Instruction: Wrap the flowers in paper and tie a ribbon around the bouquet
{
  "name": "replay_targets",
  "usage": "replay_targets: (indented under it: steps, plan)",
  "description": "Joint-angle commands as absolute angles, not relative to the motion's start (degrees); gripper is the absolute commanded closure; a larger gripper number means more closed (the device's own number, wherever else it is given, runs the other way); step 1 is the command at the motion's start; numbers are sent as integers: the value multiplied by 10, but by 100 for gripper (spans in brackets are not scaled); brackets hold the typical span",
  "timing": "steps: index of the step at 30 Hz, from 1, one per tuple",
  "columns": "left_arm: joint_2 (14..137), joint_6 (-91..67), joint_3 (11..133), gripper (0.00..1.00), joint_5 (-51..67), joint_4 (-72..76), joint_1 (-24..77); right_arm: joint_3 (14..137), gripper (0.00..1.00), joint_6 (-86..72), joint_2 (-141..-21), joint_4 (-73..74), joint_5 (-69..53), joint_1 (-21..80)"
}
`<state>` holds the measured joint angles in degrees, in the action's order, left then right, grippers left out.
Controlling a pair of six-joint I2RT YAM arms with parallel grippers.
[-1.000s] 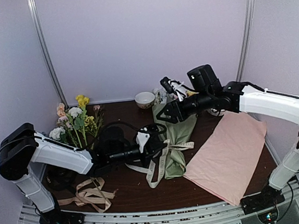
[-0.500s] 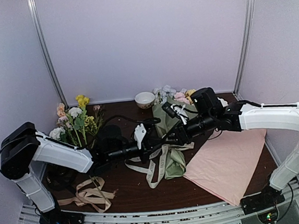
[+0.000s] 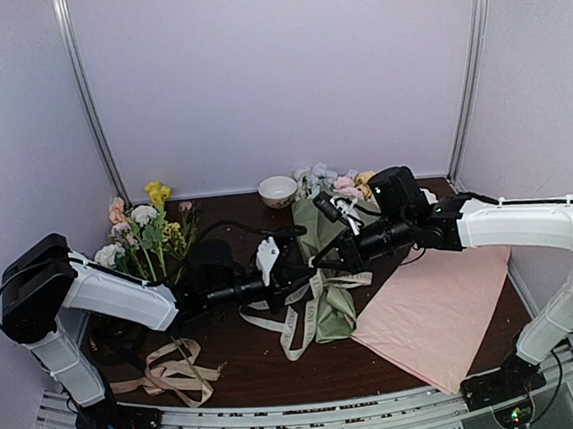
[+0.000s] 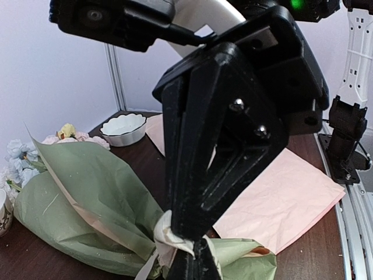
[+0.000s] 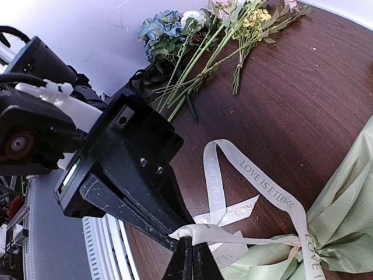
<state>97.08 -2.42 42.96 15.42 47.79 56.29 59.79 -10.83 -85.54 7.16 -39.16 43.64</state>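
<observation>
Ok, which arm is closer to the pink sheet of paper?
Right. The right arm stretches across above the pink sheet's far edge. The left arm comes in from the opposite side, with the bouquet lying between it and the sheet.

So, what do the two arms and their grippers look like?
The left arm and right arm have white shells with black joints; a black cable loops over the left one. The left gripper and right gripper are black, triangular, with screws.
</observation>
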Motion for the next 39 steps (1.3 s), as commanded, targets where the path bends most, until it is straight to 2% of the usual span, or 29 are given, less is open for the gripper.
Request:
replay_targets:
  steps: [1,4,7,8,10,14,16,22,25,27,29,30,31,32,35,39]
  plan:
    - [969,-15,431,100,165,494,564,591,100,-120,-846,48,-402,431]
    - [964,-17,439,97,161,466,563,590,100,-123,-848,52,-390,430]
    - [935,-35,451,32,118,373,561,592,100,-122,-853,68,-369,427]
    - [916,-44,458,19,90,327,559,592,100,-121,-854,70,-364,427]
    - [890,-63,475,12,23,208,550,589,100,-123,-857,73,-357,425]
    - [872,-135,499,10,-71,-32,505,590,100,-124,-863,76,-349,423]
    - [878,-184,494,10,-77,-97,471,595,100,-123,-866,81,-344,423]
    - [932,-220,495,13,-54,-163,448,603,100,-127,-874,82,-344,422]
    - [962,-216,498,21,-46,-155,448,607,100,-125,-875,90,-342,422]
    - [983,-211,499,31,-50,-150,448,607,100,-125,-873,92,-339,422]
    - [994,-199,498,48,-44,-141,448,607,100,-125,-873,94,-334,422]
    - [997,-194,498,60,-40,-142,448,607,100,-126,-873,96,-331,421]
    - [997,-189,498,74,-39,-146,448,608,100,-127,-874,99,-328,421]
    - [992,-185,497,97,-39,-150,449,608,100,-128,-875,99,-326,420]
    - [941,-157,490,100,-35,-160,471,610,100,-138,-878,99,-314,413]
    - [846,-58,515,100,-25,-192,593,620,100,-158,-887,95,-302,396]
